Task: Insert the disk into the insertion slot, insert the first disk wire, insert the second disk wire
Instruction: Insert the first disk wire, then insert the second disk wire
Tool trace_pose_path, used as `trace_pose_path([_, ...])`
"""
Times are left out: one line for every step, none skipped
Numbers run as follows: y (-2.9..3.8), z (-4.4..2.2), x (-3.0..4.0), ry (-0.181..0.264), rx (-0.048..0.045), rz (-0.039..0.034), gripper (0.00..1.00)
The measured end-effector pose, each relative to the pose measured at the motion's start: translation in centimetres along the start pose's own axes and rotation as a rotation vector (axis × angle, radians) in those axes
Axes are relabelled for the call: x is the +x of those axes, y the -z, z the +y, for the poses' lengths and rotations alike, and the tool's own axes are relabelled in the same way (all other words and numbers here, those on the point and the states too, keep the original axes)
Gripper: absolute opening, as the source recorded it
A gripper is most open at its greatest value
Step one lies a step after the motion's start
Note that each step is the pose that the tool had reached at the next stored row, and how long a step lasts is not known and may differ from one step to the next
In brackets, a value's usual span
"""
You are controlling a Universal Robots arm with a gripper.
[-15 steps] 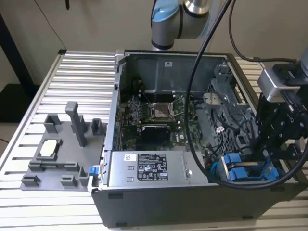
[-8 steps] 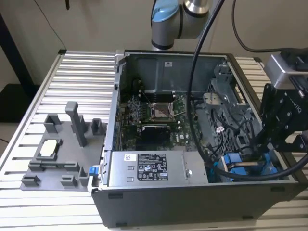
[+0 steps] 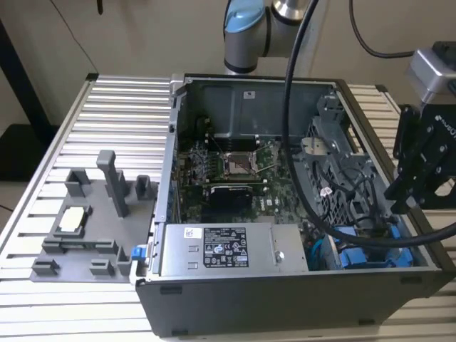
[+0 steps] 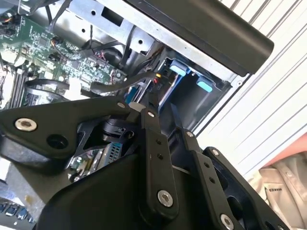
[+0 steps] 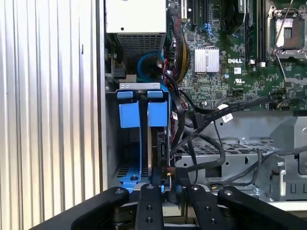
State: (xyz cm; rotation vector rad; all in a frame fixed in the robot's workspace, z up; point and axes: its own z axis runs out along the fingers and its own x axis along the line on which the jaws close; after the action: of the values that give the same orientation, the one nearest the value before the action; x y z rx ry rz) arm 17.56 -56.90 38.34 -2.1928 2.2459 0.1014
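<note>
**Item:** disk (image 5: 159, 143), seated in the insertion slot (image 5: 139, 86) at the 4 o'clock corner of the open case (image 3: 285, 303) in the exterior view.

**Orientation:** standing on its thin edge. The long axis runs 9 to 3 o'clock, parallel to the case's near wall, with the blue tab end at 9 o'clock facing the power supply (image 3: 228, 249).

**Claw:** gripper (image 5: 169, 186) hangs at the disk's 3 o'clock end, over the case's 3 o'clock wall. Whether it grips anything cannot be told.

**Adjacent:**
- A second blue bracket (image 5: 129, 112) stands just beside the disk, between it and the near wall.
- A black connector (image 5: 168, 173) with a red mark lies at the disk's end nearest the claw. Whether it is plugged in cannot be told.
- Black cables (image 5: 206, 143) cross just beside the disk on the motherboard (image 3: 235, 174) side.
- A blue cable loop (image 5: 146, 64) sits between the tabs and the power supply.

**Obstructions:** the cable tangle and the perforated drive cage (image 3: 335, 153) at 12 o'clock of the slot.

**Clearance:** slatted table (image 3: 107, 121) lies past the 3 o'clock wall. A grey fixture (image 3: 92, 214) stands well apart at 9 o'clock.
</note>
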Motion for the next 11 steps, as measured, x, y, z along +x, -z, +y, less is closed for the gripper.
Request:
trace_pose_path([0.12,0.05,-0.02,0.000,0.0000,-0.0002,0.27])
trace_pose_path([0.16,0.12,-0.06,-0.001,0.0000,-0.0004,0.27])
trace_pose_path([0.16,0.22,-0.11,-0.001,0.0000,-0.0005,0.27])
trace_pose_path([0.17,0.32,-0.18,-0.002,0.0001,-0.0003,0.27])
trace_pose_path([0.16,0.41,-0.24,-0.002,0.0001,-0.0004,0.27])
trace_pose_path([0.15,0.50,-0.30,-0.003,0.0001,-0.0004,0.27])
trace_pose_path([0.14,0.62,-0.37,-0.003,0.0001,-0.0004,0.27])
trace_pose_path([0.13,0.81,-0.47,-0.003,0.0001,-0.0004,0.27])
trace_pose_path([0.12,1.05,-0.60,-0.003,0.0001,-0.0003,0.27])
trace_pose_path([0.10,1.31,-0.72,-0.003,0.0002,-0.0002,0.27])
trace_pose_path([0.08,1.63,-0.86,-0.003,0.0002,-0.0003,0.27])
